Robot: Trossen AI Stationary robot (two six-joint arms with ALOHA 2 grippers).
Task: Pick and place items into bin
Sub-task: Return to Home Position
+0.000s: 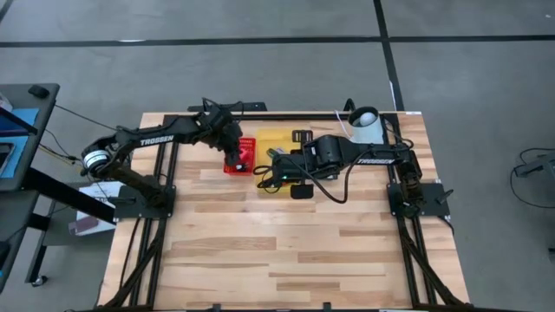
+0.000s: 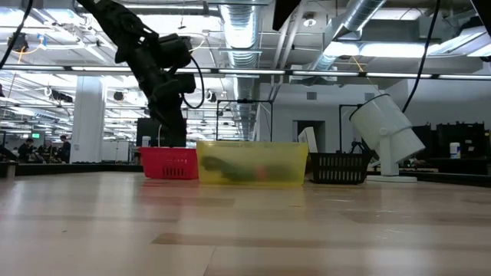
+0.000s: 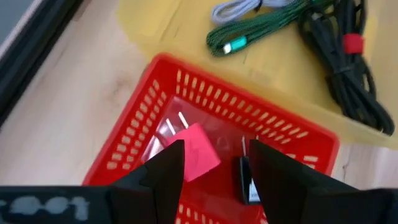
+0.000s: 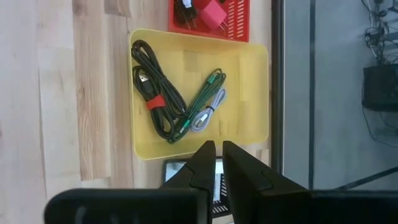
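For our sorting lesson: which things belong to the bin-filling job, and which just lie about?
Job: red bin, pink charger, black charger, yellow bin, black cable, green cable, white cable, left end effector over red bin, right end effector over yellow bin.
Lying about: black basket, white cylinder.

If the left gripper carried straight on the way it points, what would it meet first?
Probably the pink adapter in the red bin, just beyond the open left gripper; depth unclear.

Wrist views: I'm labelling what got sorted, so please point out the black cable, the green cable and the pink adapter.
black cable [image 4: 154, 102], right wrist view, on its red tie.
green cable [image 4: 200, 102], right wrist view, middle of its length.
pink adapter [image 3: 199, 151], left wrist view, on its body.
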